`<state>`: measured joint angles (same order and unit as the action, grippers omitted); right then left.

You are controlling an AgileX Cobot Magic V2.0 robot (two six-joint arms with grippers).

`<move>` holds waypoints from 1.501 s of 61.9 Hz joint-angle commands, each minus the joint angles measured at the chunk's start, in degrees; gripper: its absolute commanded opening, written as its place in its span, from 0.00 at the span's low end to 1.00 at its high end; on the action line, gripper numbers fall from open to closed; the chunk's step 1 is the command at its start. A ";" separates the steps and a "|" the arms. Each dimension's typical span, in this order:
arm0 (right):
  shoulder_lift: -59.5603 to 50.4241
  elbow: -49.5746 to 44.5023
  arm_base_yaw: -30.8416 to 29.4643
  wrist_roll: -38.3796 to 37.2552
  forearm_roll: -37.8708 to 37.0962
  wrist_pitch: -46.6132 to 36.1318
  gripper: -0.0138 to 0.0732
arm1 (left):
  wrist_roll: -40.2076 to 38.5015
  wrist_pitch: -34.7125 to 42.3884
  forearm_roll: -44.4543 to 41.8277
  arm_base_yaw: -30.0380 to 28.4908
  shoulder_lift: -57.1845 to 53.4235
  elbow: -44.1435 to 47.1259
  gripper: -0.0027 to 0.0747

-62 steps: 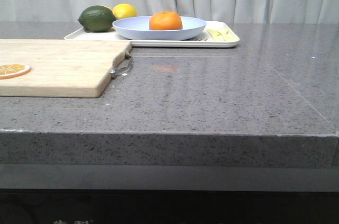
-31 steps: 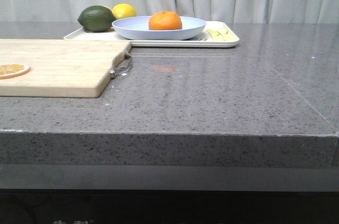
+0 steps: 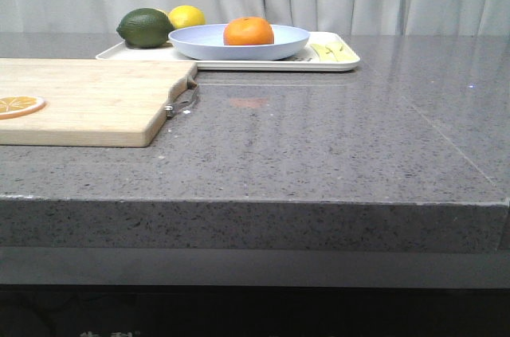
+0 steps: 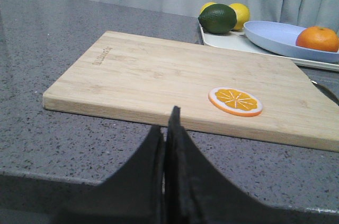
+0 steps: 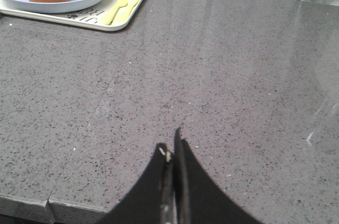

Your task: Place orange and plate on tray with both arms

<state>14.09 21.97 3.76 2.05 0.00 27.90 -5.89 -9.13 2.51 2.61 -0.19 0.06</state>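
We see neither arm in the front view; only the wrist views show the pincers. Part of the tray (image 3: pixel 344 63) is hidden by the plate (image 3: pixel 279 45) sitting on it, and the lemon (image 3: pixel 188 15) is half covered by the dark green fruit (image 3: pixel 145 27) in front of it. Pale yellow pieces (image 5: pixel 117 7) lie on the tray beside the plate; they look like small utensils. The orange (image 3: pixel 249 31) rests inside the plate, near its middle. The cutting board (image 3: pixel 96 102) lies on the surface (image 3: pixel 319 146) just in front of the tray, with a dried orange slice (image 4: pixel 235 100) on it. The left pincer (image 4: pixel 167 144) has its fingers pressed together, holding nothing, short of the board's near edge. The right pincer (image 5: pixel 173 158) is likewise closed and empty, well away from the tray.
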 commanded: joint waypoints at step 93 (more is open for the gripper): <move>-15.93 -23.32 -5.06 0.55 4.65 -18.20 0.09 | -0.40 5.22 0.59 -0.14 -1.11 0.28 0.01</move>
<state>-0.47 -1.63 -0.92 2.05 4.57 13.77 -5.89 -9.04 2.51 2.61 -0.19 0.06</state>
